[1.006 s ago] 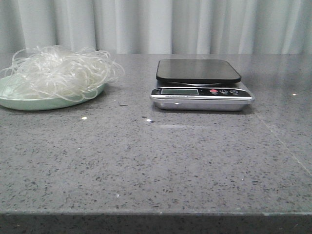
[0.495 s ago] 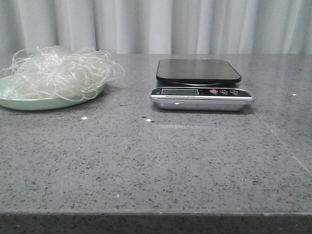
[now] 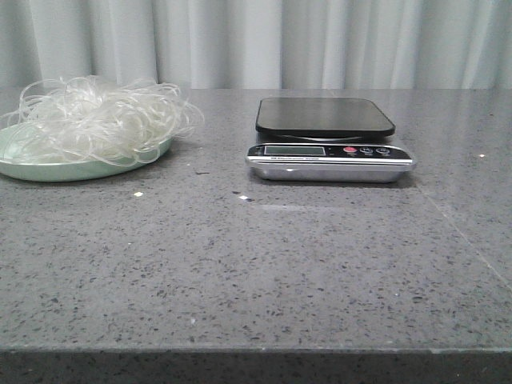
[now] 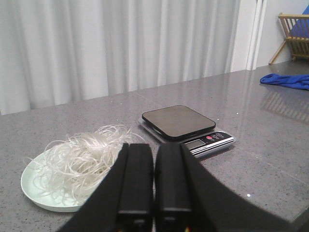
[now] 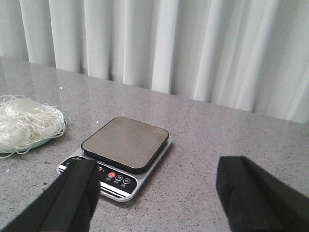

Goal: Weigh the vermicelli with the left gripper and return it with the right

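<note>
Nothing has moved on the table over the last second: front view matches the two earlier shots, vermicelli and scale in the same spots. So the task hasn't started; the first pick is still ahead.

Vermicelli (image 3: 100, 118) is heaped on the mint-green plate (image 3: 48, 170) at the far left of the table (image 3: 264, 272). Strands loop out over the plate rim on the right side. It's well apart from the scale (image 3: 328, 140), which sits centre-right, far half of the table. The black platform is bare. The display is too small to read.

My left gripper (image 4: 154, 179) is pressed together, fingers (image 4: 135, 179) touching or nearly so, holding nothing. In its wrist view it looks across at the plate with the scale beyond, not yet over the noodles. My right gripper (image 5: 159, 193) is spread wide, also holding nothing. Its view has the scale just ahead, the vermicelli off to the side. Neither arm shows in the front view, so both are pulled back off the working area.

Judgement: next up is the left side. It needs to open before descending on the pile, then carry it right to the platform. The mass is loose and springy, so I expect trailing strands and a partial grab if I pinch too shallow. Strands hanging off the platform onto the table would skew the reading.
</note>
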